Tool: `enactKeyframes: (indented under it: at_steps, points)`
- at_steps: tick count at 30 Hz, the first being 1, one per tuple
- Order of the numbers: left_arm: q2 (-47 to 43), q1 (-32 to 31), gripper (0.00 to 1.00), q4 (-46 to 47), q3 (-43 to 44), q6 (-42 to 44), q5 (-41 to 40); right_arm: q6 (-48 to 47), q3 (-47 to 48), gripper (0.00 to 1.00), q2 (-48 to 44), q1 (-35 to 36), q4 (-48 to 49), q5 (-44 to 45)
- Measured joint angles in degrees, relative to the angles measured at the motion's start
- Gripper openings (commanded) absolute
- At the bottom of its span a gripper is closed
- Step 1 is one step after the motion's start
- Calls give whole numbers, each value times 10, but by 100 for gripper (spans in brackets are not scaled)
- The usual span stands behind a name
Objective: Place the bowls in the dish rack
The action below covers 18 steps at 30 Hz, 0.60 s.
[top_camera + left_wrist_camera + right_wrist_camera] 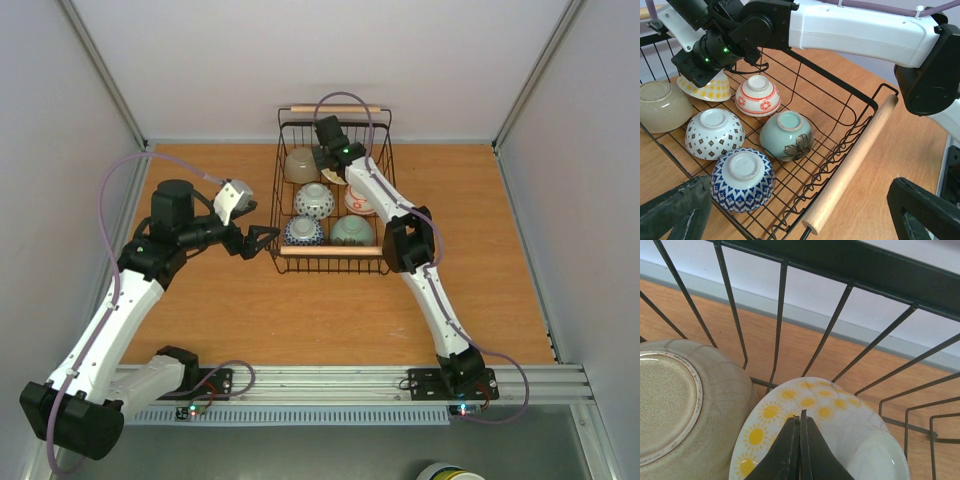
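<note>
Leaning beside the beige bowl (685, 405) in the dish rack (781, 305), the sun-patterned bowl (810, 402) lies just under the right gripper (802, 422), jaws pressed together.

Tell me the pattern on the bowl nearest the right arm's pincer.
White bowl covered in yellow sunburst dots; it shows best in the right wrist view.

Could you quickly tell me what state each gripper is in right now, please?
Left gripper: open, holding nothing, beside the dish rack.
Right gripper: shut, fingertips at the yellow sun-patterned bowl inside the rack; no grip visible.
</note>
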Motion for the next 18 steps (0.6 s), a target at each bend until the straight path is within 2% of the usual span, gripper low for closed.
enactKeyframes:
  at_steps: [9, 10, 13, 15, 18]
  points:
    - [0, 0, 96, 0, 0, 0, 0, -6, 3, 1, 1, 0, -10, -11]
    - [0, 0, 96, 0, 0, 0, 0, -6, 3, 4, 1, 0, -11, -12]
    - [0, 0, 96, 0, 0, 0, 0, -3, -2, 24, -1, 0, -7, -18]
    - [0, 0, 96, 0, 0, 0, 0, -2, -49, 39, -25, 0, 17, -29]
    - [0, 0, 96, 0, 0, 0, 0, 6, -151, 50, -87, 3, 58, -48]
